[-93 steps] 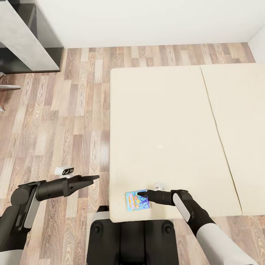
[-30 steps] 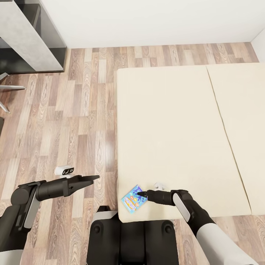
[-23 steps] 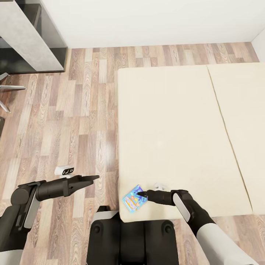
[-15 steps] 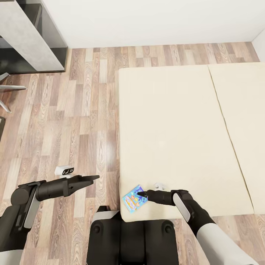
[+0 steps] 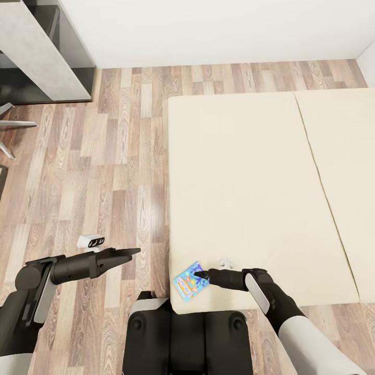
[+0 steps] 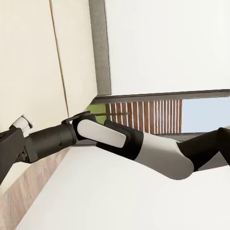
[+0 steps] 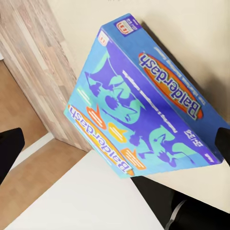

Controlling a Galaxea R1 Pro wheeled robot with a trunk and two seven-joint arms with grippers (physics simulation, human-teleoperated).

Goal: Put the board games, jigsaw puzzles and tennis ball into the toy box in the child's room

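Our right tool (image 5: 200, 274) rests over the small blue board game (image 5: 189, 282), its fingers spread apart either side of the box, which lies at the near corner of the cream bed (image 5: 250, 172). Our left tool (image 5: 127, 253) hangs over the wood floor (image 5: 104, 166), fingers apart.

A wood plank floor (image 5: 104, 172) of brown and grey boards lies beneath and beyond the left gripper. A grey cabinet with a dark glossy side (image 5: 44, 57) stands far ahead of it, against the plain white wall (image 5: 219, 28).
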